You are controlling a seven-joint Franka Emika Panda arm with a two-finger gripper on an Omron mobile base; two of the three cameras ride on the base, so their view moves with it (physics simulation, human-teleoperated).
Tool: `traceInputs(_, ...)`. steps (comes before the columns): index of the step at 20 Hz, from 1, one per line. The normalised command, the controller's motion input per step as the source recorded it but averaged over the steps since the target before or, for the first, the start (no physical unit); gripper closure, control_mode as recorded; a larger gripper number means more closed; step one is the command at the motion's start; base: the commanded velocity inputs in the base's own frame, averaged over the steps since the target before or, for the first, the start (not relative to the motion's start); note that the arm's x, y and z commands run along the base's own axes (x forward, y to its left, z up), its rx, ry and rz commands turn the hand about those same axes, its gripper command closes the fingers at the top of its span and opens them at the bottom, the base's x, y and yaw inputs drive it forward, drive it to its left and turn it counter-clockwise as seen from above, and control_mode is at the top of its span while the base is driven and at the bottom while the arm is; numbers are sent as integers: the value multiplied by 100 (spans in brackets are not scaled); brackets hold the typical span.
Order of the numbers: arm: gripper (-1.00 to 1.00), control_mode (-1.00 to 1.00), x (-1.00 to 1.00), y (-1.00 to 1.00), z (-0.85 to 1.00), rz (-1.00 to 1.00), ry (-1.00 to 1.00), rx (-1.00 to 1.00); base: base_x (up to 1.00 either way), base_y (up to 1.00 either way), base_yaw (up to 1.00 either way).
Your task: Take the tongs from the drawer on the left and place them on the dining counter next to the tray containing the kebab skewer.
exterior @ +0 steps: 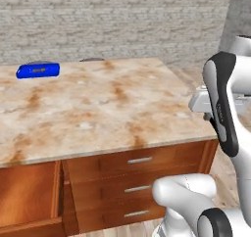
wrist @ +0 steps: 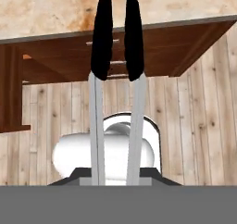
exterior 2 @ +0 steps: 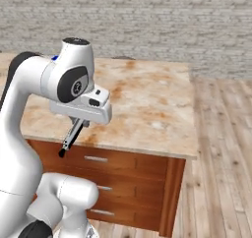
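My gripper (exterior 2: 78,122) is shut on the tongs (exterior 2: 70,137), which hang slanting down from the hand in front of the cabinet, off the near edge of the dining counter (exterior 2: 147,104). In the hand view the tongs (wrist: 115,70) stretch away as two thin grey arms ending in black tips, pointing at the counter's (wrist: 46,5) underside edge. The blue tray (exterior: 37,70) lies at the far left of the counter (exterior: 98,108), with a faint orange streak inside, likely the kebab skewer. The drawer (exterior: 27,194) stands pulled open at the lower left.
Three closed drawers with silver bar handles (exterior: 139,160) sit under the counter's right half. A pale plank floor (exterior 2: 221,158) runs along the counter's right side. A grey brick wall stands behind the counter.
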Motion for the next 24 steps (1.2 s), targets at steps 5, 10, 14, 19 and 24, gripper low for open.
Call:
traceInputs(5,100,100,0,0,0,0,0,0,23,-100,0)
traceInputs(10,100,100,0,0,0,0,0,0,29,-100,0)
traceInputs(14,100,100,0,0,0,0,0,0,36,-100,2)
traceInputs(19,100,100,0,0,0,0,0,0,60,-100,18)
traceInputs(24,100,100,0,0,0,0,0,0,83,-100,35)
